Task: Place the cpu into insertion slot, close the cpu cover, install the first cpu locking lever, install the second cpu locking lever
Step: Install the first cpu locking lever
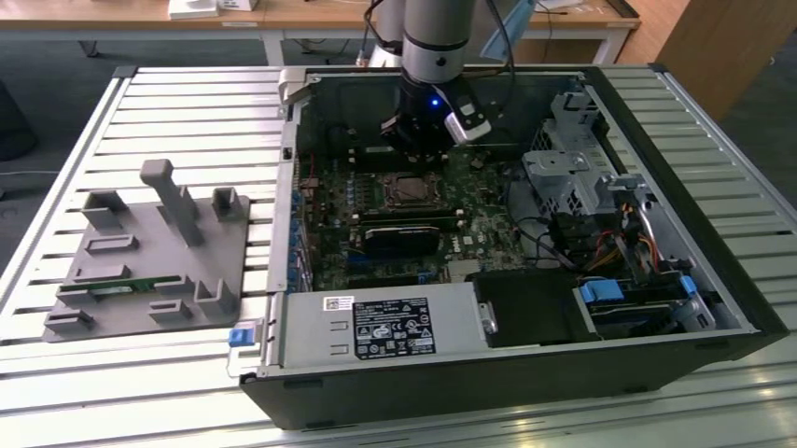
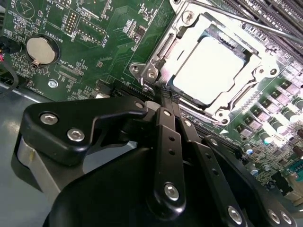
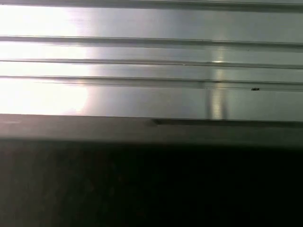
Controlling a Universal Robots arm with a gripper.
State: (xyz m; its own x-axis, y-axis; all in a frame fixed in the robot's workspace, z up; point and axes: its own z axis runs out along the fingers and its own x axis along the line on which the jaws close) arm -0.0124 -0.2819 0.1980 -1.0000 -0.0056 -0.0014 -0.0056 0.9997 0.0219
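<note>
In the second wrist view the cpu (image 2: 210, 71) lies flat in the insertion slot (image 2: 222, 113), its silver-grey top showing through the cut-out of the cpu cover (image 2: 163, 49), which is down over it. A thin metal lever rod (image 2: 246, 21) runs along the socket's far side. My gripper (image 2: 165, 97) is shut, its black fingers (image 2: 165, 137) meeting at a corner of the socket frame; I see nothing between them. In the exterior view the gripper (image 1: 415, 149) hangs inside the open computer case just behind the socket (image 1: 405, 189).
The case holds a power supply (image 1: 380, 327) at the front, a drive cage (image 1: 566, 177) with cables on the exterior view's right, and a black block (image 1: 405, 233) in front of the socket. A grey fixture (image 1: 149, 252) sits on the slatted table. A coin battery (image 2: 39, 49) is on the board.
</note>
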